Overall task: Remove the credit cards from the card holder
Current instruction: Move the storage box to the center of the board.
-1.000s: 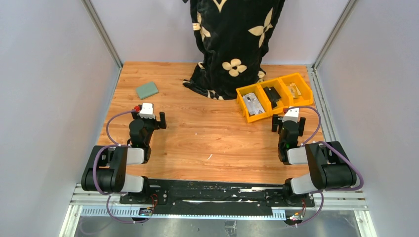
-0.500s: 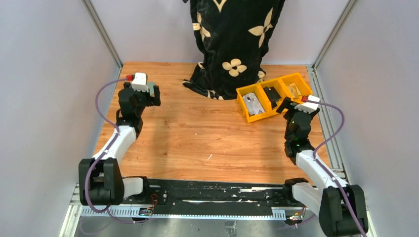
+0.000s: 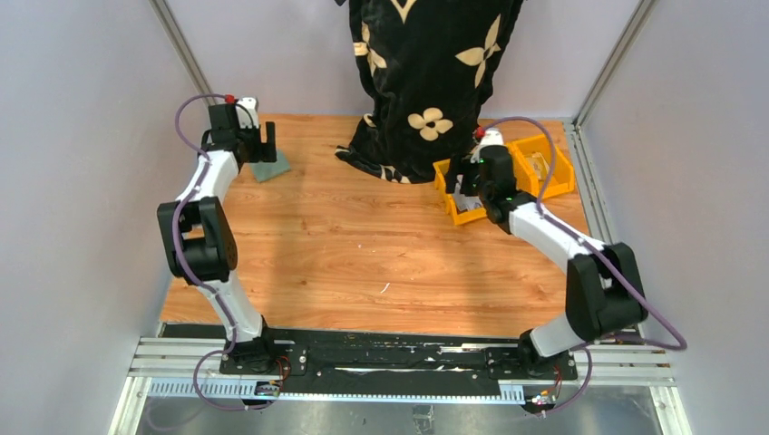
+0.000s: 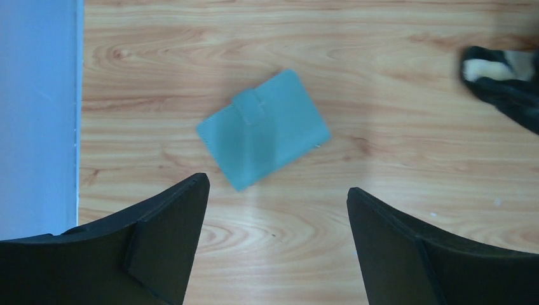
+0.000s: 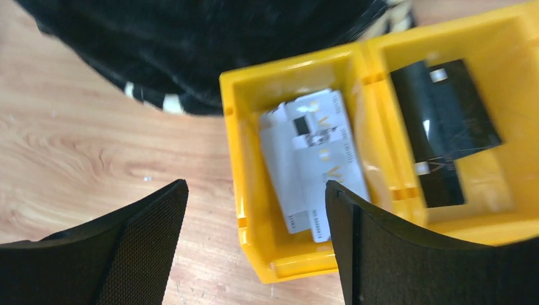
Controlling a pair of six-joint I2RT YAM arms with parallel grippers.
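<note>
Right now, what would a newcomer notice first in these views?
The black cloth with cream flowers draped at the far middle dominates. Next come the yellow bins at far right, pale cards lying in the one under the open right claw. At far left the teal card holder lies shut on the wood, below the open left claw.

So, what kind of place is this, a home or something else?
Probably a robot test cell in a lab: plain grey panels enclose a wooden table, and the left arm and right arm are bolted to a rail at its near edge.
</note>
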